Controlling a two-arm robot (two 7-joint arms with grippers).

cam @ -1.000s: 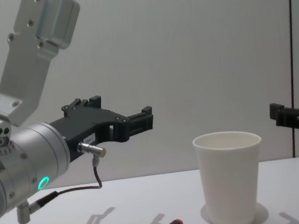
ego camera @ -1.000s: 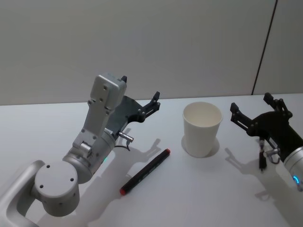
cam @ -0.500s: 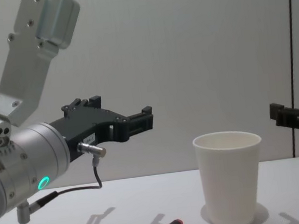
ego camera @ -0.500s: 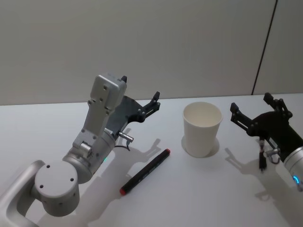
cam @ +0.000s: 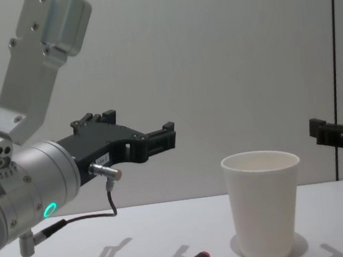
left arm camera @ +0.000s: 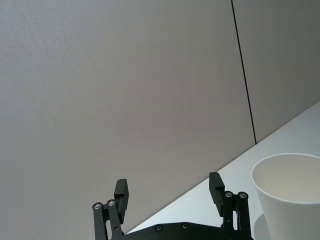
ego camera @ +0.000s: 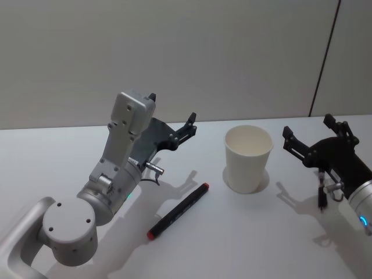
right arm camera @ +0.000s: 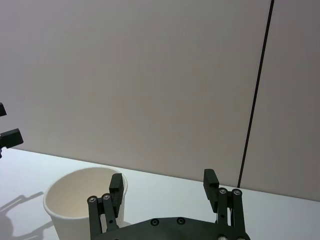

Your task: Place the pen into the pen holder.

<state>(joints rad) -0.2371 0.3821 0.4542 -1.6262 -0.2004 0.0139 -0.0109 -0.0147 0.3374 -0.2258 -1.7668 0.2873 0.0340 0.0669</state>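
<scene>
Lying at lower centre on the table (ego camera: 261, 238), the pen (ego camera: 178, 211) sits below the left gripper (ego camera: 172, 109), spread wide, empty. The pen holder (ego camera: 248, 158) stands centre-right, beside the right gripper (ego camera: 308, 127), likewise spread and empty.

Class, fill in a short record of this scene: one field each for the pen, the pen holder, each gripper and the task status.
pen: lying flat on the table, to the left of the pen holder and not touching it
pen holder: white paper cup, upright, nothing seen inside
left gripper: open, raised above the table beyond the pen, holding nothing
right gripper: open, to the right of the pen holder, holding nothing
task status: pen not yet grasped
</scene>
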